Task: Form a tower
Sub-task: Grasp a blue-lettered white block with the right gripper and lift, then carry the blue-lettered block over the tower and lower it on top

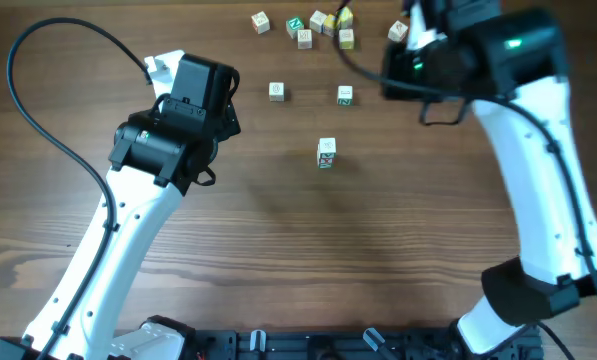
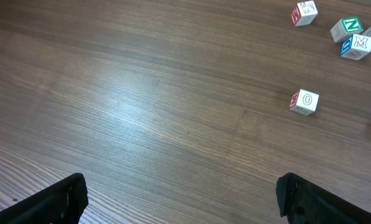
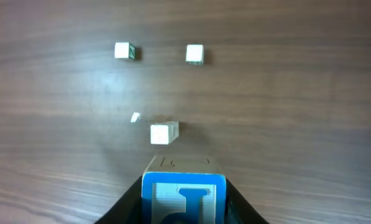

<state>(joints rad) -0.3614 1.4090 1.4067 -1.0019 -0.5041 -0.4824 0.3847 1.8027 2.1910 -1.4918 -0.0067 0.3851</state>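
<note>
A short tower of whitish wooden letter cubes stands mid-way across the dark wooden bench. It looks about two high, though height is hard to judge from above. The right end effector grips one blue-lettered wooden cube, not yet placed. The left end effector hangs wide open and empty. Two loose cubes lie beyond the tower, and roughly seven more form a far cluster. Most stacking is left to do.

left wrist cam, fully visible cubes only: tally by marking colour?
Red-marked cubes: 2
Green-marked cube: 1
Blue-marked cube: 1
Total: 4
</note>
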